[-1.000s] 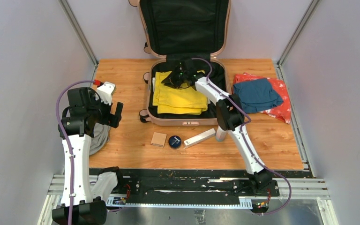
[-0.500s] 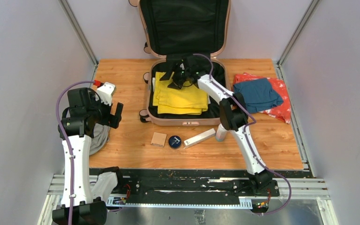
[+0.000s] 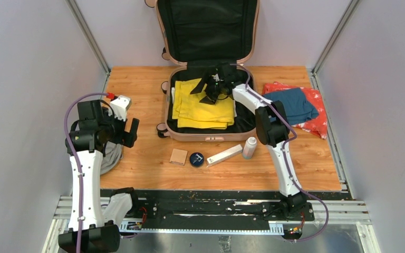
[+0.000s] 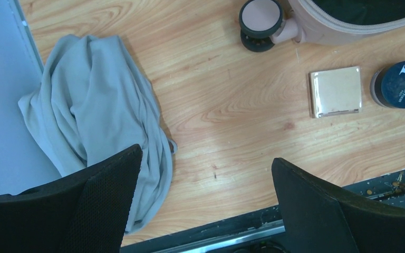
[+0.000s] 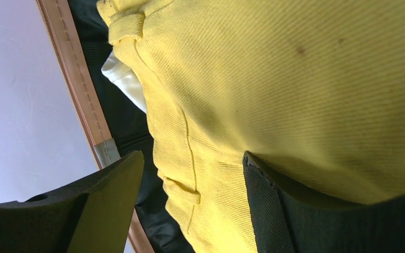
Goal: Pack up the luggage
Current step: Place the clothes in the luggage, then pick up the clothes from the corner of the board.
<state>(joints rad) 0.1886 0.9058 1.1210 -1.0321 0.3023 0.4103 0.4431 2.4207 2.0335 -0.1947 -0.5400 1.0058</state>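
The luggage (image 3: pixel 171 132) lies open at the back middle of the table, its black-lined lid leaning on the wall. Folded yellow clothing (image 3: pixel 203 109) lies in its lower half. My right gripper (image 3: pixel 208 90) hovers over the far edge of that clothing with its jaws apart. In the right wrist view the yellow clothing (image 5: pixel 295 79) fills the frame behind the right gripper (image 5: pixel 192 203), and nothing is pinched. The luggage rim (image 5: pixel 76 89) runs along the left. My left gripper (image 3: pixel 127 132) hangs open at the left, over bare wood beside a grey cloth (image 4: pixel 95 105).
On the table in front of the luggage lie a beige square (image 3: pixel 179 156), a dark round tin (image 3: pixel 196 159), a long silver box (image 3: pixel 224 155) and a white bottle (image 3: pixel 249 147). A teal cloth (image 3: pixel 290 105) lies on a red patterned cloth (image 3: pixel 319 118) at the right.
The right gripper's jaws have spread apart, and it has shifted a little to the right over the yellow clothing. The left arm has barely moved.
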